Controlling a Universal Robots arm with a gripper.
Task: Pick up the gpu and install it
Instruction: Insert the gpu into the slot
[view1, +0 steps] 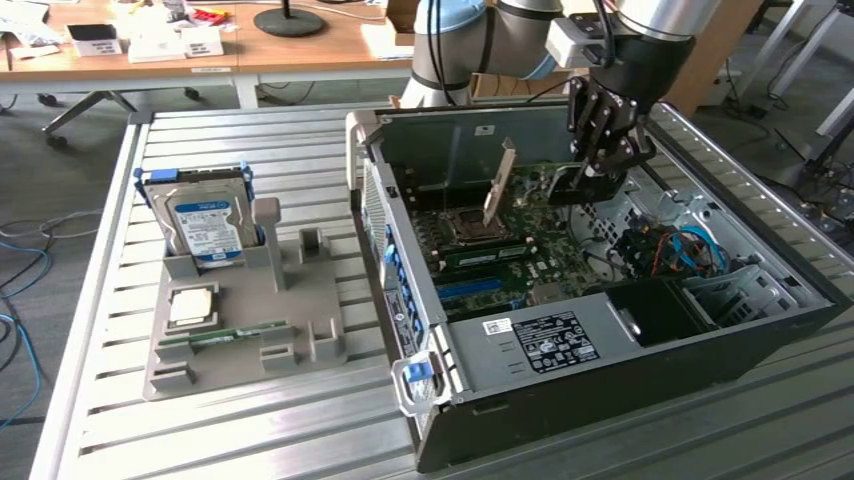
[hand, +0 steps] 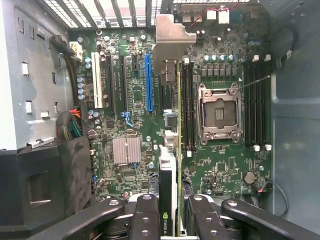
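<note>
The open computer case (view1: 747, 330) lies on its side with the green motherboard (view1: 534, 250) facing up. My gripper (view1: 607, 160) reaches down into the case and is shut on the gpu (view1: 577, 186), a dark card held on edge. Its grey metal bracket (view1: 503, 180) points toward the exterior view's left. In the wrist view the gpu (hand: 169, 165) runs edge-on away from my gripper (hand: 170, 212), and its bracket (hand: 171, 35) is still short of the case's slotted rear wall. The card hangs over the board between the blue slot (hand: 148, 82) and the black memory slots (hand: 187, 107). Whether it touches the board I cannot tell.
A grey holder tray (view1: 314, 330) on the slatted table at the exterior view's left carries a hard drive (view1: 203, 222), a processor chip (view1: 194, 305) and a green memory stick (view1: 240, 333). The empty processor socket (hand: 218, 112), drive cage (hand: 35, 195) and case walls surround the card.
</note>
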